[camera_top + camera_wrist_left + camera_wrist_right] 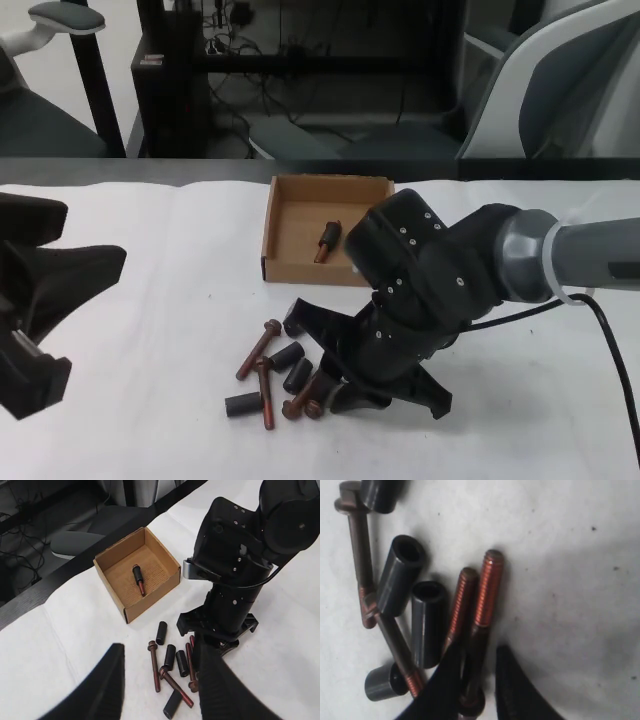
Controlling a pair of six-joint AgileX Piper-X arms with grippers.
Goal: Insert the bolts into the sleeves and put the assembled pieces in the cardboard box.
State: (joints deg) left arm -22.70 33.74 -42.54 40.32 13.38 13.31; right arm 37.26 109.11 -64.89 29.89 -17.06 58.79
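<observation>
By the near edge of the table (150,300), the right gripper (480,647) is down on the loose pile. Its parted fingers straddle one bolt (482,605) without clamping it, likely lined up to lift it clear of the sleeves (285,357). The left gripper (159,647) hangs wide open toward the left edge, probably awaiting a sleeve, and toward the far edge the cardboard box (300,268) holds one assembled piece (328,240).

We are seeing an open brown cardboard box (300,270) sitting just above the centre of the high view. One assembled piece (328,241), copper thread showing from a black tube, is lying flat inside it. Below the box, several copper-coloured bolts (257,350) and short black sleeves (287,356) are lying on their sides in a loose cluster, some touching.
</observation>
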